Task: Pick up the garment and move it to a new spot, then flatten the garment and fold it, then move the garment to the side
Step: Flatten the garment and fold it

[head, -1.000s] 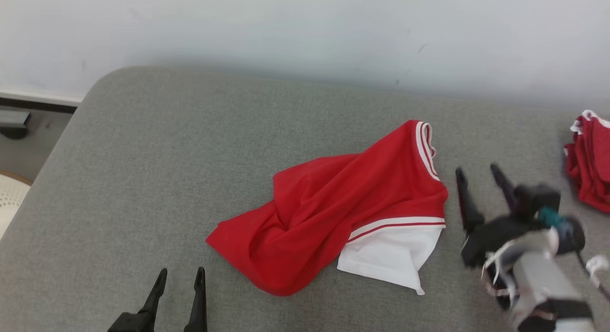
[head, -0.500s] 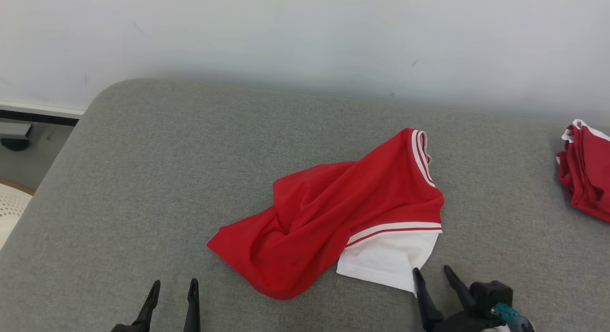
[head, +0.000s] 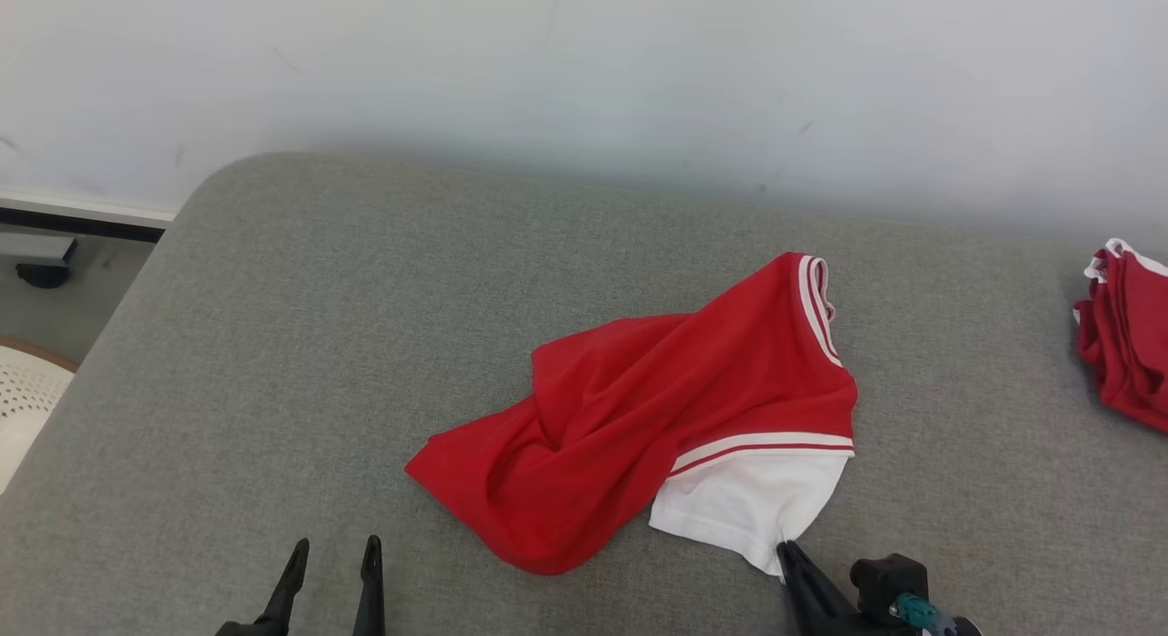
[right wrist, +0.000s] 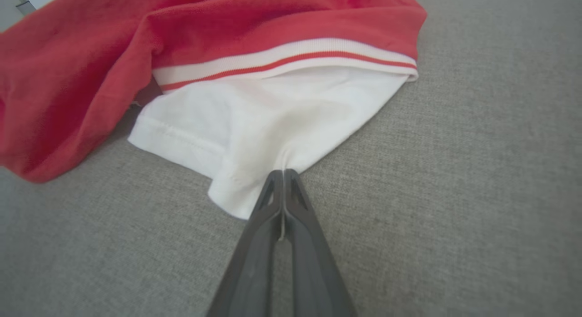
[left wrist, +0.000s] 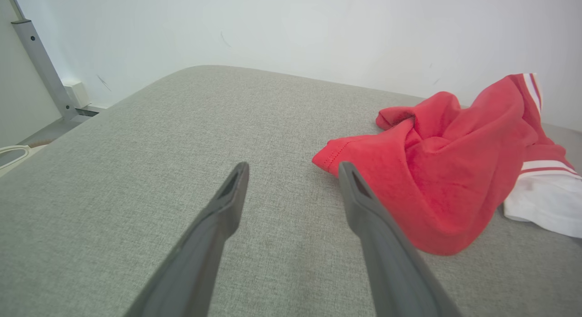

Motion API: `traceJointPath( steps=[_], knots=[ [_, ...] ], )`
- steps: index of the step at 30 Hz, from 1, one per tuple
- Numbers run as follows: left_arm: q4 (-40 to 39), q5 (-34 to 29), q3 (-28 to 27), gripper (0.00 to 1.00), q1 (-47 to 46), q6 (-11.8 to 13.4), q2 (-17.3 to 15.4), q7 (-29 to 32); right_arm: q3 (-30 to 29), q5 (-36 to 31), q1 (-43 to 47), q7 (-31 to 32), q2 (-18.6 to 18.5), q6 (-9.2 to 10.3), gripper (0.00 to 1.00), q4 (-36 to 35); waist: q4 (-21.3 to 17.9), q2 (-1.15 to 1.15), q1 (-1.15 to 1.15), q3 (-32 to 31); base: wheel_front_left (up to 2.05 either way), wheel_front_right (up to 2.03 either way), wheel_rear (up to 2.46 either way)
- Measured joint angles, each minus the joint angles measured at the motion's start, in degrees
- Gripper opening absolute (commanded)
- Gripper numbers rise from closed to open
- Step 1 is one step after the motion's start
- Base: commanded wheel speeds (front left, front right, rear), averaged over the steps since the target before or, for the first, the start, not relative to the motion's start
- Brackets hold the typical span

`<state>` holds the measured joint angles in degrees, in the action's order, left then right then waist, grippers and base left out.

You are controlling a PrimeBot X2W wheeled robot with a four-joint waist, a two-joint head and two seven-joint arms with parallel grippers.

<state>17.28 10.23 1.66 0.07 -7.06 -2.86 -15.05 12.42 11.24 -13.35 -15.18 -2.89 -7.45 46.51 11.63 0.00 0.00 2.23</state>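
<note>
Here, right claw [right wrist: 283, 172] pinches crumpled red-white knit garment [head: 639, 408]; left claw [left wrist: 293, 167] gapes wide

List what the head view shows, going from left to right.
Pale perforated object at the left edge → left gripper → red-and-white garment → red clothing with white trim at the right edge.

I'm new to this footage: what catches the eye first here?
A crumpled red garment lies in the middle of the grey cushion. The right hand is shut on its white corner; the left hand stands open to its left. More red cloth lies far right.
</note>
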Motion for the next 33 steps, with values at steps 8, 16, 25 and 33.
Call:
traceJointPath(
  steps=[8, 16, 25, 33],
  knots=[
    [0.2, 0.4, 0.5, 1.00, 1.1, 0.0, 0.0, 0.0, -4.7, -1.3, 5.0, 0.0, 0.0, 0.00, 0.00, -8.1, -1.1, 0.00, 0.00, -0.7, 0.00, 0.00, 0.00],
    [0.2, 0.9, 1.3, 1.00, 1.4, 0.1, 0.0, 0.0, -10.3, -3.5, 16.9, 0.0, -1.9, 0.00, 0.00, -20.0, -3.3, 0.01, 0.00, -1.2, 0.00, 0.00, 0.00],
    [0.4, 0.9, 1.0, 1.00, 1.5, 0.3, 0.0, 0.0, -12.2, -3.7, 23.9, 0.0, -3.5, 0.00, 0.09, -22.5, -5.1, 0.00, 0.00, -1.3, 0.00, 0.00, 0.00],
    [0.8, 0.9, 0.5, 1.00, 1.7, 0.0, 0.0, 0.0, -12.4, -3.0, 23.5, 0.0, -2.2, 0.00, 1.00, -29.6, -4.9, 0.00, 0.00, -2.1, 0.00, 0.00, 0.00]
  ],
)
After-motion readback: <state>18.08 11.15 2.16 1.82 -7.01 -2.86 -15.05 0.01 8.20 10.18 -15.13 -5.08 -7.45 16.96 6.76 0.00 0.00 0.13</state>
